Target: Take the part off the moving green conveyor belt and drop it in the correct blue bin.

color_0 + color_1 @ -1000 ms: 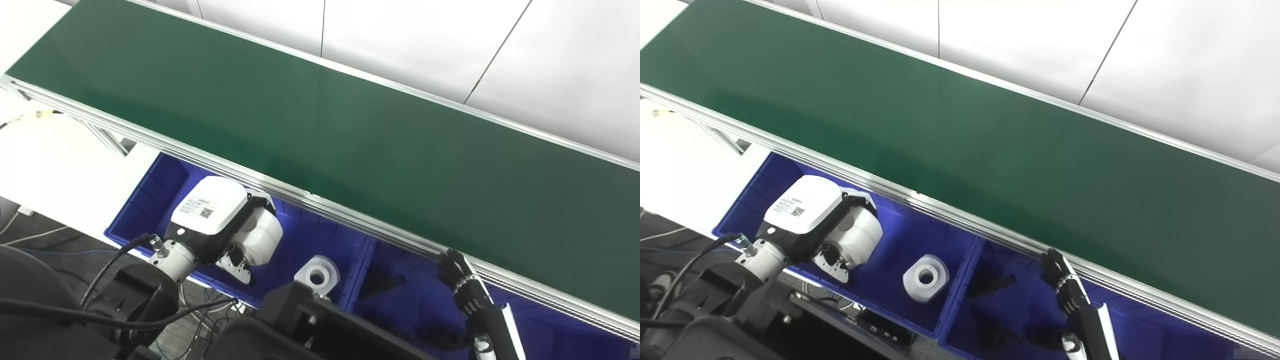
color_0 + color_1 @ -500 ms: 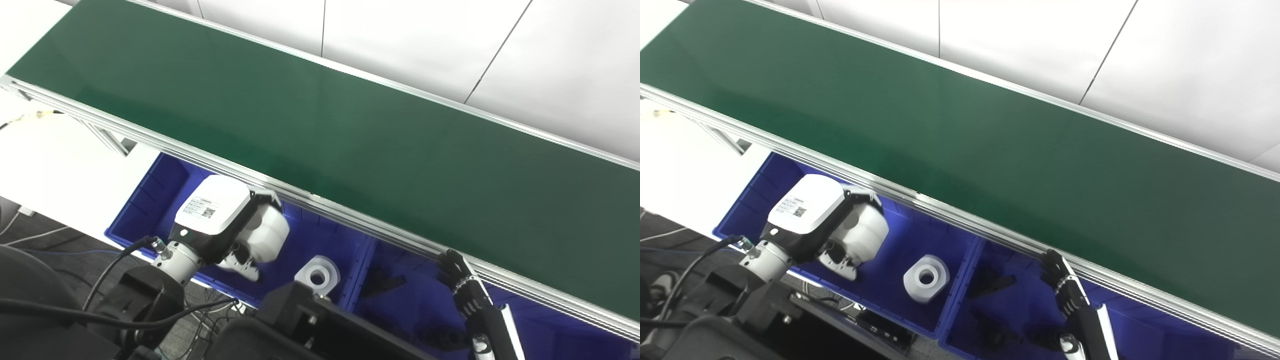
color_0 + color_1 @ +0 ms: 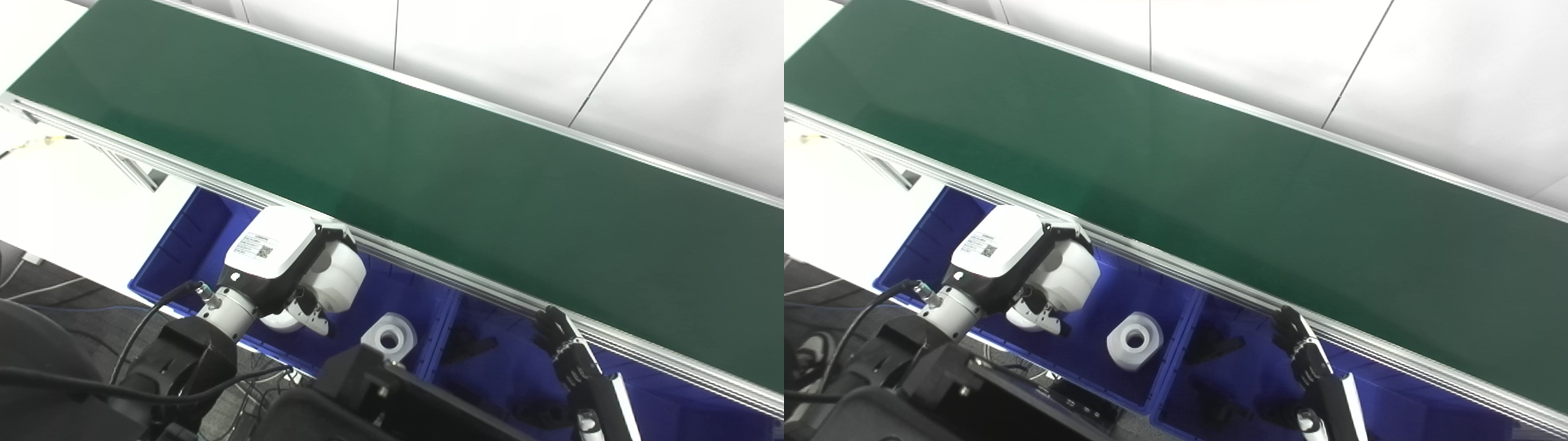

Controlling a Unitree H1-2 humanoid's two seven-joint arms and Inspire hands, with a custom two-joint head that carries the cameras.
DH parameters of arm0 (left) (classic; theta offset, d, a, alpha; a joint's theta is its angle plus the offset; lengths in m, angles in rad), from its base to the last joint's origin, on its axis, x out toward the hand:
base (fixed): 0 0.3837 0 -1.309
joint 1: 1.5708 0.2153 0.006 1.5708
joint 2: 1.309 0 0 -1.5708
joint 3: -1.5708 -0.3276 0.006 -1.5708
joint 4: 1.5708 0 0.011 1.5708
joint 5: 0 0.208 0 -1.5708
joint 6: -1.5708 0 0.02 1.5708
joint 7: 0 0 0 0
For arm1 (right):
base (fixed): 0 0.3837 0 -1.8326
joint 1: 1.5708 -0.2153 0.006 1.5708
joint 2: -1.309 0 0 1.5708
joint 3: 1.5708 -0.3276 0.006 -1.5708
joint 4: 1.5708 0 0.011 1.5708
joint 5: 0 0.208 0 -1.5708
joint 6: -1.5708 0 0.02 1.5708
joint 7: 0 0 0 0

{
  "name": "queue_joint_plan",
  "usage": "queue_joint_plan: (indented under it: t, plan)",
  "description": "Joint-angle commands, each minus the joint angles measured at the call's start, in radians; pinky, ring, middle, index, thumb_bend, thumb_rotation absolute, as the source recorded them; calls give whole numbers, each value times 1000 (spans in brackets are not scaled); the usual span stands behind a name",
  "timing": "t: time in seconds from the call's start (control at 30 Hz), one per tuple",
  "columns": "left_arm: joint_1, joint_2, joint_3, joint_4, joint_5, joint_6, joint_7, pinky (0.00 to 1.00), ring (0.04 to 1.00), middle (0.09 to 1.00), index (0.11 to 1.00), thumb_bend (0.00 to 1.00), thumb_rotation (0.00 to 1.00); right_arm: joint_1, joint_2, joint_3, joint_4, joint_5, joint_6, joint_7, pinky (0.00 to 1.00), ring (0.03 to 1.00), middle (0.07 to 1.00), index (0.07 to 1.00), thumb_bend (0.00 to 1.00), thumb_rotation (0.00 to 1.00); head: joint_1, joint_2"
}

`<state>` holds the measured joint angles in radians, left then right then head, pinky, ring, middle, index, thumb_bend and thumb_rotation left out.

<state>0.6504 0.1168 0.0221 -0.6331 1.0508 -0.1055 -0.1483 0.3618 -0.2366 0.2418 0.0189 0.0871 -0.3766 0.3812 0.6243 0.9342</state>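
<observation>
Factory-style lab: conveyor belt (image 3: 429, 165), bins (image 3: 1102, 361)

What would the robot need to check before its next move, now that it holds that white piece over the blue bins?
1. Left hand holding the white rounded part: ok.
2. Part above the left blue plastic bin: ok.
3. Bin matches: a white block with a hole lies there, ok.
4. Drop spot clear of that block: cannot tell.
5. Right hand away from the drop: ok.
6. Green conveyor belt bare of parts: ok.

Label with QR code on left hand (image 3: 278, 245); print too small to read.
</observation>
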Motion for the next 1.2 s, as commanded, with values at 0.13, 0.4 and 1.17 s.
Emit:
queue_joint_plan:
  t: [0.13, 0.4, 1.17]
  plan:
    - [-12, 15, -3, -51, 45, 42, -93, 993, 995, 995, 996, 1000, 661, 4, 8, -2, -22, 11, -23, -3, 876, 907, 898, 917, 935, 917, -4, 0]
    - [-19, 13, -10, -45, 37, 58, -98, 998, 998, 996, 995, 1000, 619, 3, 8, -2, -19, 14, -18, 0, 873, 906, 899, 919, 949, 916, -5, -5]
    - [-49, -12, -155, -46, -295, -57, 2, 1000, 1000, 1000, 1000, 1000, 823, 7, 29, 16, -33, -4, -10, -6, 876, 916, 908, 916, 953, 910, -238, 26]
